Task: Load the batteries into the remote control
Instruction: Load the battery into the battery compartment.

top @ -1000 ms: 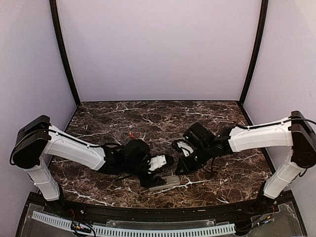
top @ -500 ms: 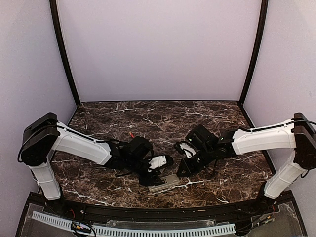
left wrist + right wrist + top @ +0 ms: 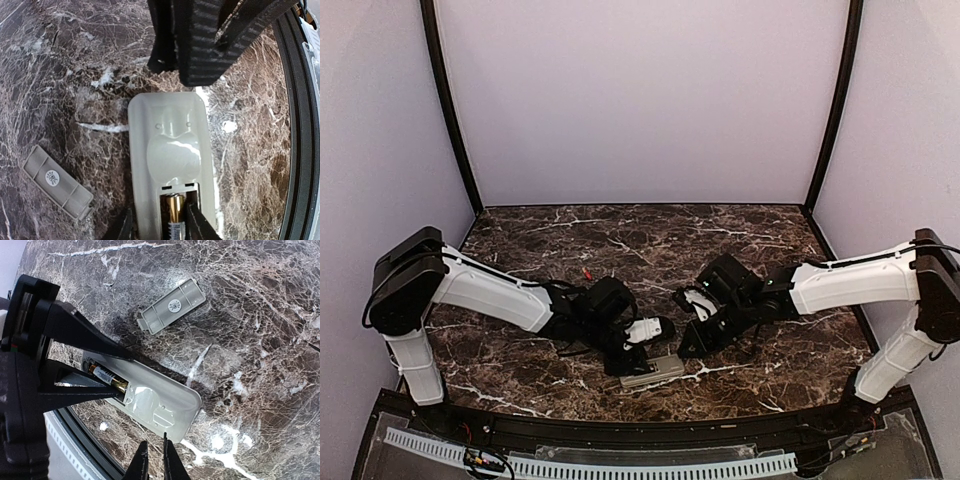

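The remote control (image 3: 167, 150) lies back-up near the table's front edge (image 3: 653, 372), its battery bay uncovered. A gold battery (image 3: 174, 212) sits in the bay (image 3: 107, 379). My left gripper (image 3: 161, 222) straddles that end with its jaws apart: one finger is outside the remote's side wall, the other in the bay beside the battery. My right gripper (image 3: 152, 460) is shut and empty, its tips just off the remote's other end (image 3: 685, 350). A small red battery (image 3: 586, 272) lies on the table behind the left arm.
The grey battery cover (image 3: 57, 182) lies loose on the marble beside the remote (image 3: 172, 306). The black rim of the table (image 3: 300, 150) runs close along the remote's near side. Both arms meet low over the front middle of the table.
The left gripper's jaws have narrowed around the remote's battery end, and the left arm has shifted slightly right. The right arm has barely moved.
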